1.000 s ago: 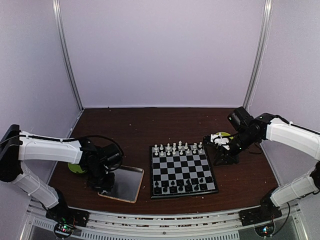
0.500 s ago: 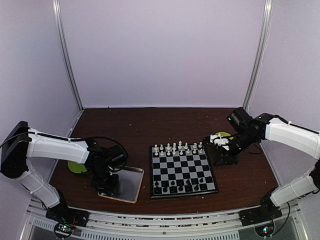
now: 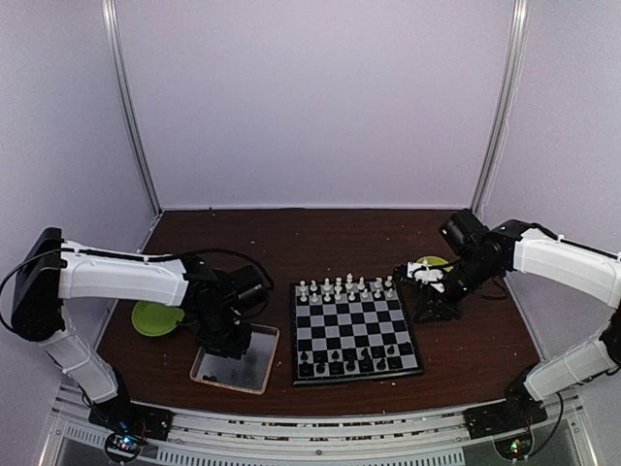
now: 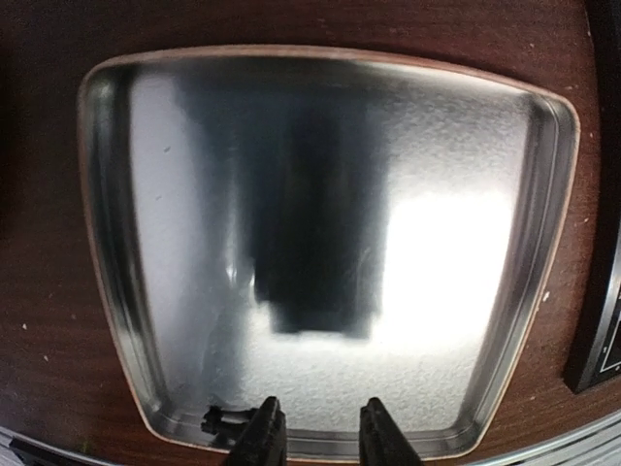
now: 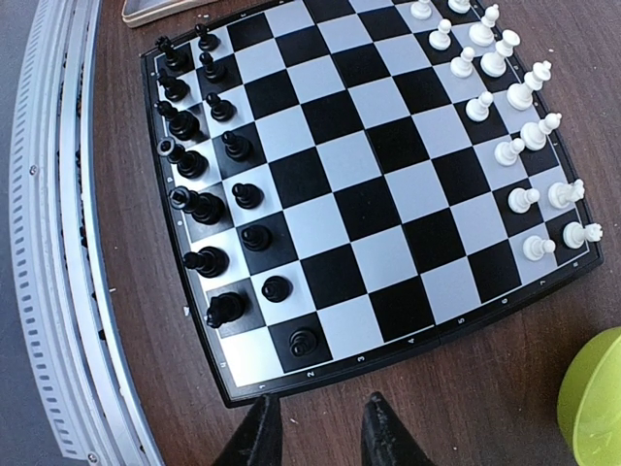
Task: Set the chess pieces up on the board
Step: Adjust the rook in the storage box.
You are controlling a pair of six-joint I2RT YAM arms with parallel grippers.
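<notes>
The board point(image 3: 354, 330) lies at the table's middle. White pieces point(image 3: 344, 288) line its far rows and black pieces point(image 3: 349, 361) its near rows. In the right wrist view the black pieces point(image 5: 209, 209) stand on the left of the board point(image 5: 369, 194) and the white ones point(image 5: 514, 116) on the right. The corner square by my right gripper holds no piece. One black piece point(image 4: 221, 419) lies on its side in the near corner of the metal tray point(image 4: 116, 243). It lies just left of my open, empty left gripper point(image 4: 320, 442), which hovers over the tray point(image 3: 221, 349). My right gripper point(image 5: 320, 432) is open and empty, just off the board's right edge point(image 3: 425, 311).
The shiny tray point(image 3: 262, 364) sits left of the board, whose corner shows in the left wrist view point(image 4: 602, 340). A green plate point(image 3: 155, 317) lies left of the tray. Another green dish point(image 3: 434, 261) sits behind my right gripper and also shows in the right wrist view point(image 5: 594, 408). A metal rail point(image 3: 310, 427) runs along the table's front.
My left arm has swung to the right over the tray, and the lone black piece in the tray's near corner now shows. The right arm has barely moved.
</notes>
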